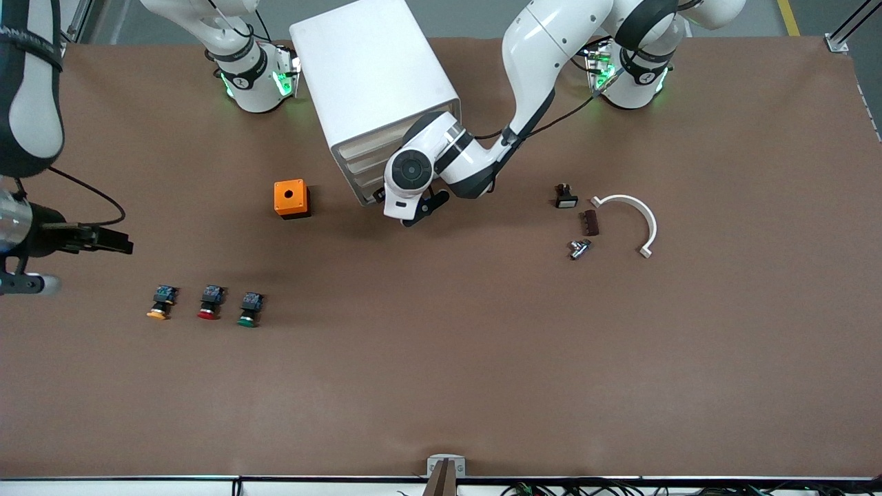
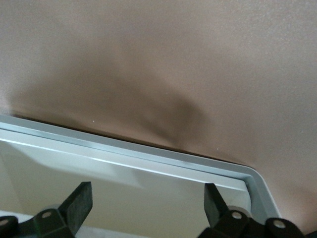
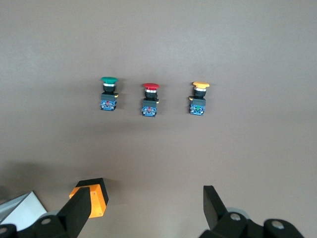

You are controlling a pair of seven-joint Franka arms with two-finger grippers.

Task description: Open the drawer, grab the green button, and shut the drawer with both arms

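Observation:
The green-capped button (image 1: 249,309) lies on the brown table, nearer the front camera than the orange box (image 1: 291,198), in a row with a red-capped button (image 1: 210,302) and a yellow-capped one (image 1: 162,302). The right wrist view shows the green button (image 3: 108,92) too. The white drawer cabinet (image 1: 372,83) stands between the arm bases, and its drawers look shut. My left gripper (image 1: 396,207) is open and empty at the foot of the cabinet's front; in the left wrist view (image 2: 146,193) its fingertips show against the drawer front, inside the cabinet's grey frame (image 2: 148,161). My right gripper (image 1: 103,239) is open and empty, high over the right arm's end of the table (image 3: 148,193).
Toward the left arm's end lie a white curved piece (image 1: 637,213), a brown block (image 1: 590,222), a small black switch (image 1: 565,198) and a metal part (image 1: 579,248). The orange box also shows in the right wrist view (image 3: 94,198), with the red (image 3: 150,99) and yellow (image 3: 199,98) buttons.

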